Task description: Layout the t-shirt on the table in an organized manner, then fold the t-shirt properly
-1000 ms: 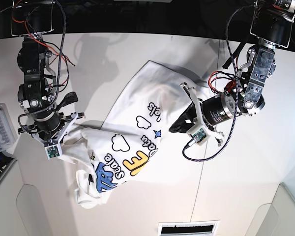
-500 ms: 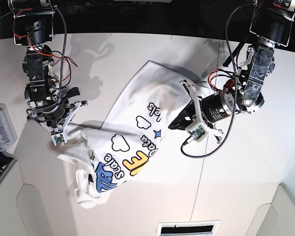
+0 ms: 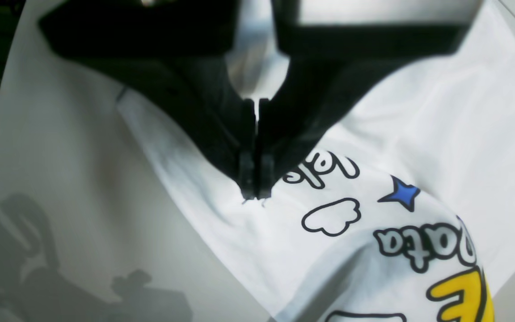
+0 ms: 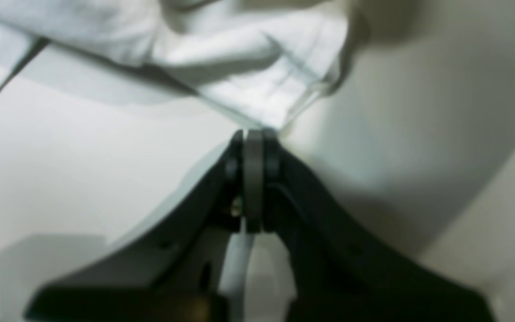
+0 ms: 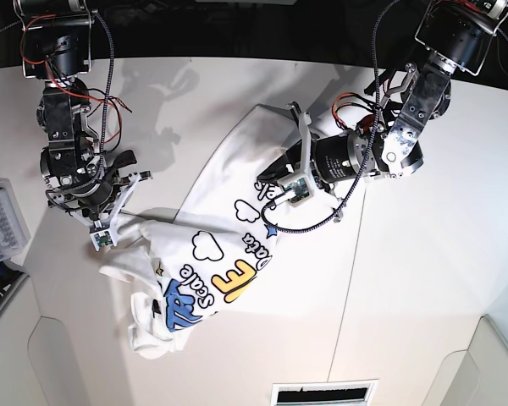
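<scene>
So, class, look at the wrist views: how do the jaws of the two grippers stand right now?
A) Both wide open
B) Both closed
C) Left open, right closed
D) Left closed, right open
B: the left gripper has its jaws pressed together over the t-shirt, and the right gripper is also shut, at the cloth's edge.

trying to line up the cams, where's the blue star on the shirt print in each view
Base: the blue star sits mid-frame on the t-shirt, just below the left gripper.
Left wrist: right of centre, lower right of the shut gripper tips.
Right wrist: not in view; only plain white cloth shows there.
Shared landmark: the outlined cloud beside the star, also in base.
</scene>
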Controlling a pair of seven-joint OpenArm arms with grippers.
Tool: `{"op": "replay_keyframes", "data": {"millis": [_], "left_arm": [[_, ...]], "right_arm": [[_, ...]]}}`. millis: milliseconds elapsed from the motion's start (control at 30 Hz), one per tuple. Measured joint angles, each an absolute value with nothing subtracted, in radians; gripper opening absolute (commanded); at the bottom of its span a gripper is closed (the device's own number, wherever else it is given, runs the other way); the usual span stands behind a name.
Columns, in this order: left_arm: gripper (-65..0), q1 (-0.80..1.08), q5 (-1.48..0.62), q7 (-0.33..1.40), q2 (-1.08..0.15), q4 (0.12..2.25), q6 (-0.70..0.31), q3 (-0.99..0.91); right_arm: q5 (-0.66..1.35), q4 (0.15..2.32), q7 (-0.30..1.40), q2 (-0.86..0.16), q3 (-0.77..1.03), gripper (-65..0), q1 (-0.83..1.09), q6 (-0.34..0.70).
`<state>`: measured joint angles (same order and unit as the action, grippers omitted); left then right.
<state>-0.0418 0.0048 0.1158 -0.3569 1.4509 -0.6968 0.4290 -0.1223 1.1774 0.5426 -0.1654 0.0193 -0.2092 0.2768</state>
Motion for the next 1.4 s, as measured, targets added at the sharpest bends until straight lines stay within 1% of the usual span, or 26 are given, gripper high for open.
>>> {"op": "replay_keyframes", "data": {"millis": [200, 300, 367, 433, 500, 600, 767, 867, 1000, 1167, 1300, 1400], "left_arm": [[-65.0, -0.041, 0.019, 0.115, -0.357, 1.451, -0.696, 0.429], [-65.0, -0.041, 0.019, 0.117, -0.357, 1.451, -0.696, 0.429], [-65.0, -0.042, 0.020, 0.115, -0.357, 1.451, -0.696, 0.429], [-65.0, -0.041, 0.019, 0.116, -0.357, 1.451, -0.697, 0.429], [-65.0, -0.042, 0.017, 0.116, -0.357, 1.451, -0.697, 0.429], [-65.0, -0.042, 0.017, 0.116, -0.357, 1.451, -0.697, 0.429], [-65.0, -0.042, 0.017, 0.116, -0.357, 1.451, -0.697, 0.429], [-65.0, -0.041, 0.019, 0.115, -0.357, 1.451, -0.697, 0.429], [-65.0, -0.042, 0.029, 0.107, -0.357, 1.451, -0.697, 0.429], [-65.0, -0.042, 0.037, 0.091, -0.357, 1.451, -0.697, 0.429], [-65.0, -0.042, 0.063, 0.089, -0.349, 1.451, -0.697, 0.429], [-65.0, -0.041, 0.095, 0.089, -0.347, 1.451, -0.697, 0.429]], "right_arm": [[-0.089, 1.271, 0.570, -0.165, 0.019, -65.0, -0.143, 0.295], [-0.098, 1.363, 0.569, -0.165, 0.019, -65.0, -0.088, 0.260], [-0.104, 1.428, 0.527, -0.163, 0.019, -65.0, -0.067, 0.221], [-0.102, 1.456, 0.486, -0.163, 0.018, -65.0, -0.084, 0.196], [-0.105, 1.451, 0.479, -0.163, 0.019, -65.0, -0.124, 0.182], [-0.104, 1.402, 0.463, -0.163, 0.019, -65.0, -0.180, 0.171], [-0.118, 1.245, 0.458, -0.160, 0.019, -65.0, -0.290, 0.172], [-0.117, 1.163, 0.426, -0.160, 0.019, -65.0, -0.328, 0.171], [-0.127, 1.061, 0.405, -0.160, 0.019, -65.0, -0.329, 0.173], [-0.162, 0.962, 0.340, -0.160, 0.019, -65.0, -0.333, 0.171], [-0.165, 0.947, 0.334, -0.160, 0.019, -65.0, -0.337, 0.173], [-0.147, 0.951, 0.370, -0.161, 0.020, -65.0, -0.337, 0.220]]}}
